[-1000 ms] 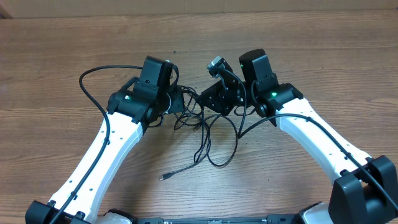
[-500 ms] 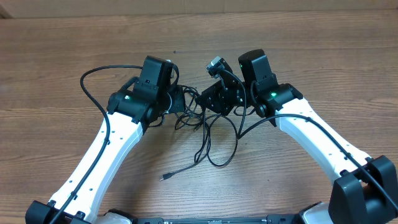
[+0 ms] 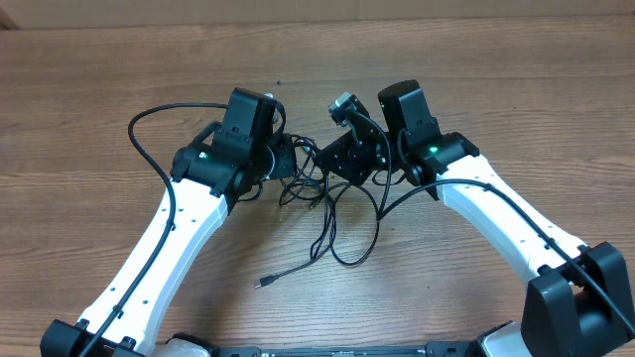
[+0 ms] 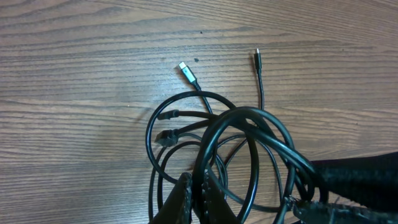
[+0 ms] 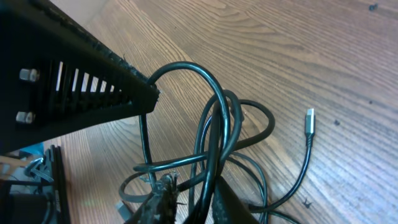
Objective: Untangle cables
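From overhead, the cables (image 3: 330, 203) are hanging in a knot above the table (image 3: 476, 79), in the middle between the two arms. The left claw (image 3: 288, 161) and the right claw (image 3: 322, 157) are facing each other over the top of the knot, close together. Loose loops are trailing from the knot toward the near edge, and one strand is ending in a plug (image 3: 263, 284) lying apart from the rest. Neither claw's grip is showing clearly from here.

In the left wrist view, the left claw is pinching shut on one thick loop of the cables, with the strand running up between its fingertips. More loops are fanning out beyond it. A silver plug (image 4: 186, 71) and a black plug (image 4: 257, 57) are resting on the bare wood past the loops, apart from each other.

In the right wrist view, the right claw's fingers are standing only a little apart, with several strands passing between them. Whether they are clamping those strands or just straddling them I cannot tell. A loop is arching up to the tip of the left claw at upper left.
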Available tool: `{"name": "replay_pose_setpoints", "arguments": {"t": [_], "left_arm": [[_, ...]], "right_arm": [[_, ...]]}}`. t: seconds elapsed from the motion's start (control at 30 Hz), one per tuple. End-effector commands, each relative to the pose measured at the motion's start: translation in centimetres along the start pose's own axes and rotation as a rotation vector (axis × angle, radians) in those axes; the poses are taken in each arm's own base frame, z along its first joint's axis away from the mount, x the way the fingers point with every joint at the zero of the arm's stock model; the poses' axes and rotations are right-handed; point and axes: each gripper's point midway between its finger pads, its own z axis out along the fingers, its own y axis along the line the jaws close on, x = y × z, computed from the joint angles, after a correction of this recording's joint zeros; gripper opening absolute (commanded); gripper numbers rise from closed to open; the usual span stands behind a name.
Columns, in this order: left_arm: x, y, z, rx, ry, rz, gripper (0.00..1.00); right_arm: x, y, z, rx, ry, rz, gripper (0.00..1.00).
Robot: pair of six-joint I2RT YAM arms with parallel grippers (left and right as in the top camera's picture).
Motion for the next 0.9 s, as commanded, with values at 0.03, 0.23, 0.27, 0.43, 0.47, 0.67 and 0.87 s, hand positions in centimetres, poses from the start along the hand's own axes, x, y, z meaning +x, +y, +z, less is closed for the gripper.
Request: {"name": "replay_pose_setpoints", "arguments": {"t": [0.03,0.23,0.27,0.43,0.47,0.67,0.87], "left_arm": [[-0.6,-0.4,-0.2,0.016,-0.015,0.014,0.04],[-0.6,-0.4,-0.2,0.016,-0.015,0.014,0.04],[-0.5,-0.3,-0.2,0.015,-0.015,0.014,0.04],[-0.5,-0.1,-0.2,0.004,-0.013,0.011,0.04],[-0.4,0.1,-0.2,-0.006,-0.013,0.003,0.04],[0.4,4.1,-0.7,-0.217,-0.032,-0.239,0.05],[0.8,5.3,-1.0,-0.282,-0.053,-0.397,0.04]], "right_arm": [[0.1,0.6,0.5,-0.011,0.009,-0.014,0.06],[0.1,0.3,0.5,0.008,0.009,-0.014,0.04],[0.1,0.1,0.5,0.018,0.01,-0.01,0.04],[-0.6,-0.4,0.3,0.029,-0.018,0.083,0.04],[-0.9,-0.5,0.2,0.031,-0.029,0.108,0.04],[-2.5,-2.8,-0.6,0.113,-0.113,0.267,0.04],[-2.0,-5.7,-1.2,0.281,-0.132,0.375,0.04]]}}
